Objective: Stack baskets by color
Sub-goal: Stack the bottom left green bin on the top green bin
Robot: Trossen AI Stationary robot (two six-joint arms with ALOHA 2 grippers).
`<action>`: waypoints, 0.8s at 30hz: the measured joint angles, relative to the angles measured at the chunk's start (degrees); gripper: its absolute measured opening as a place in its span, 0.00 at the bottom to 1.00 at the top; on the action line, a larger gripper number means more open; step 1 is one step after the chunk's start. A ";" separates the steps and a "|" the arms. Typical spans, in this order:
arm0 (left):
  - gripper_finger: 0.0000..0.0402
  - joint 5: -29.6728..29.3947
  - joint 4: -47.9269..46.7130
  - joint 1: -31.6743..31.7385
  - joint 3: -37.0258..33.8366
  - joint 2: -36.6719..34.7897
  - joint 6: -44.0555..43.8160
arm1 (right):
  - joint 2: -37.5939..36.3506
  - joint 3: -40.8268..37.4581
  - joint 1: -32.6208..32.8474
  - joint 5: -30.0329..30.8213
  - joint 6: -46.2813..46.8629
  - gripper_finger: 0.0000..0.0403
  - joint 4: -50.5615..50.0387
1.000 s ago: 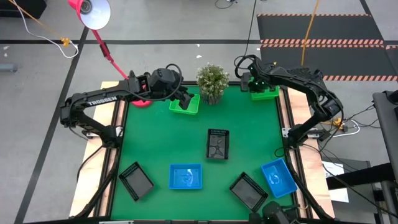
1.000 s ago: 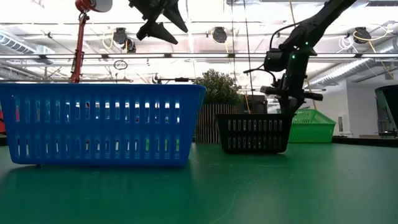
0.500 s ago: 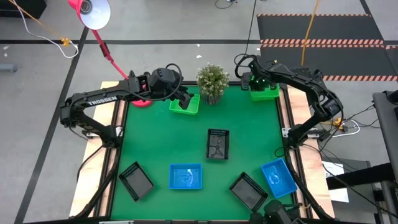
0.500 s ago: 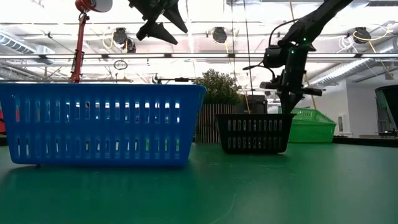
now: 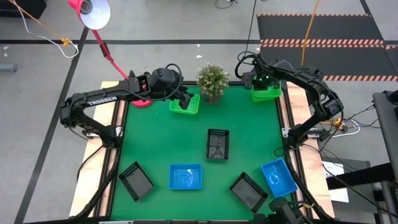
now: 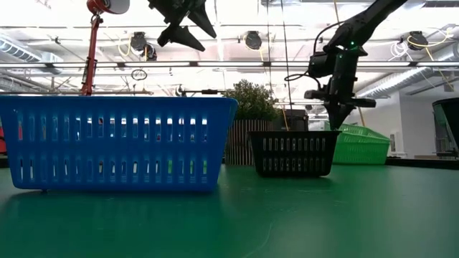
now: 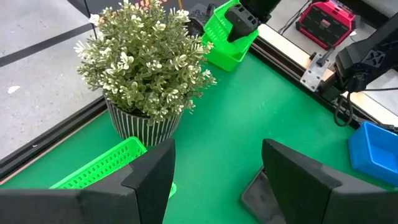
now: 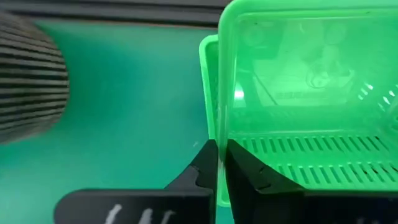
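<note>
In the far right corner my right gripper (image 5: 259, 82) is shut on the wall of a green basket (image 5: 266, 94). The right wrist view shows a second green rim (image 8: 208, 93) just outside and below that wall. My left gripper (image 5: 185, 98) hangs open above another green basket (image 5: 185, 104) at the far left, touching nothing. On the near half of the table stand a black basket (image 5: 217, 144), a blue basket (image 5: 185, 177), a black basket (image 5: 135, 181), another black one (image 5: 249, 190) and a blue one (image 5: 278, 177). My right gripper pinches the green basket's side wall (image 8: 219, 134), the one facing the plant, at its rim. One finger is inside the basket and one outside. The fingers come from above, pointing down. Whether the basket is clear of what lies under it, I cannot tell.
A potted plant (image 5: 212, 81) stands at the far edge between the two green baskets. A red lamp base (image 5: 140, 99) and its arm sit beyond the left arm. Wooden rails (image 5: 287, 118) border the green mat on both sides.
My right gripper has risen a little at the far right green basket and has tipped slightly.
</note>
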 joint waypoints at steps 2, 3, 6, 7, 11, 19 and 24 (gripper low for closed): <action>0.60 -0.02 0.00 0.00 0.00 0.00 0.31 | 0.00 0.00 0.02 -0.49 -1.33 0.02 -0.47; 0.60 0.00 0.00 0.00 0.00 0.00 0.33 | 0.00 0.00 0.11 -0.51 -1.45 0.02 -0.73; 0.60 0.00 0.00 0.00 0.00 0.00 0.53 | 0.01 0.12 0.53 -0.48 -2.22 0.02 -1.58; 0.60 0.00 0.00 0.00 0.00 0.00 0.55 | 0.02 0.38 0.55 -0.48 -2.74 0.02 -2.45; 0.60 0.00 0.00 0.00 0.00 0.00 0.66 | 0.02 0.79 0.54 -0.57 -3.63 0.02 -3.01; 0.60 0.00 0.00 0.55 0.00 0.00 1.46 | 1.70 0.79 0.50 -2.01 -5.46 0.05 -4.66; 0.60 0.03 0.00 1.14 0.00 0.00 1.40 | 3.50 0.79 0.69 -3.49 -6.28 0.15 -5.45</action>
